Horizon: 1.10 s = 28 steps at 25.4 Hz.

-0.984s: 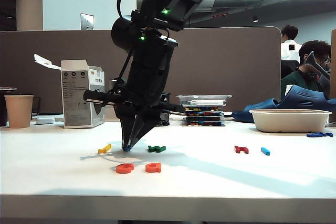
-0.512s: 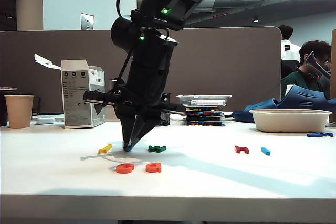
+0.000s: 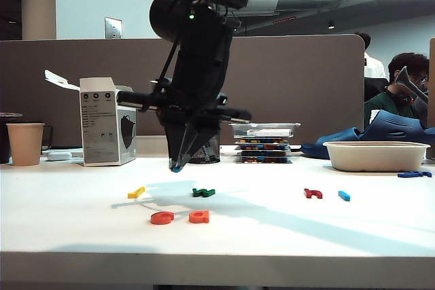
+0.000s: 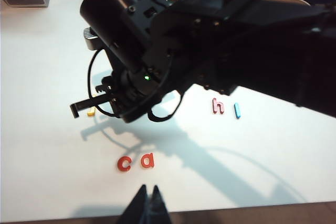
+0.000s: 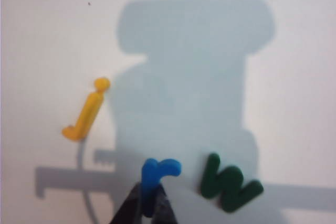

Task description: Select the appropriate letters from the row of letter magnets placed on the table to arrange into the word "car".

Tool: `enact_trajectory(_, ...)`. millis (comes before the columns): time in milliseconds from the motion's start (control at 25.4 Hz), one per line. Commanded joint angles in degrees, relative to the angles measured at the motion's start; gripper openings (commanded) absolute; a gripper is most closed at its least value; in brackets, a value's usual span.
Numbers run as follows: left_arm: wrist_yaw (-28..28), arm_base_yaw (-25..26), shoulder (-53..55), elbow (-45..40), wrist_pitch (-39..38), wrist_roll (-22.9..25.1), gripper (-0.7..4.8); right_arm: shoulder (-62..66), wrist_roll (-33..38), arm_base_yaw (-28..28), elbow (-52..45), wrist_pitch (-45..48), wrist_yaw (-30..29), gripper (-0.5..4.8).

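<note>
We see the blue r (image 5: 157, 174) pinched by its stem in the closed right gripper (image 3: 177, 166), hanging clear above the table (image 3: 272, 236). Below and to either side of that gripper lie the yellow j (image 5: 86, 111) and the green w (image 5: 227, 183), flat on the white top. Nearer the front edge, the orange-red c (image 3: 162, 218) and a (image 3: 198, 216) lie flat just beside each other, apart. Well off to the right lie the dark red h (image 3: 312, 193) and the blue l (image 3: 344, 195).

I see the right gripper (image 3: 177, 166) pinching the light-blue plastic r (image 5: 157, 174) above the white table (image 3: 272, 236), behind the orange-red c (image 3: 162, 218) and a (image 3: 198, 216).
</note>
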Motion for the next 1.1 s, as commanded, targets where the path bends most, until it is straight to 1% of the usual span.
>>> enact_trajectory(39,-0.22,0.00,-0.11,0.15,0.31,0.07,-0.05,-1.38,1.27,0.20,0.15,-3.28,0.13,-0.09)
enact_trajectory(394,-0.22,0.00,-0.11,0.15,0.28,0.07,-0.05,-4.74,3.74,0.44,0.15,-7.06,-0.26,-0.08)
enact_trajectory(630,-0.20,0.00,-0.11,0.15,0.28,0.07,-0.05,-5.77,4.00,0.37,0.00,-10.60,-0.24,-0.08)
enact_trajectory(748,-0.22,0.00,-0.11,0.15,0.31,0.07,-0.05,-6.73,4.20,0.37,-1.68,-10.91,-0.26,-0.07)
enact_trajectory(827,-0.24,0.00,-0.11,0.15,0.28,0.07,-0.05,-8.02,4.63,0.35,-4.04,-10.32,-0.24,-0.07)
enact_trajectory(984,-0.22,0.00,-0.11,0.15,0.31,0.07,-0.05,-13.81,6.19,-0.09,-15.15,-5.01,-0.39,-0.07)
enact_trajectory(1102,-0.22,0.00,-0.11,0.15,0.31,0.07,-0.05,-15.30,6.34,-0.17,-19.78,-3.17,-1.36,-0.07)
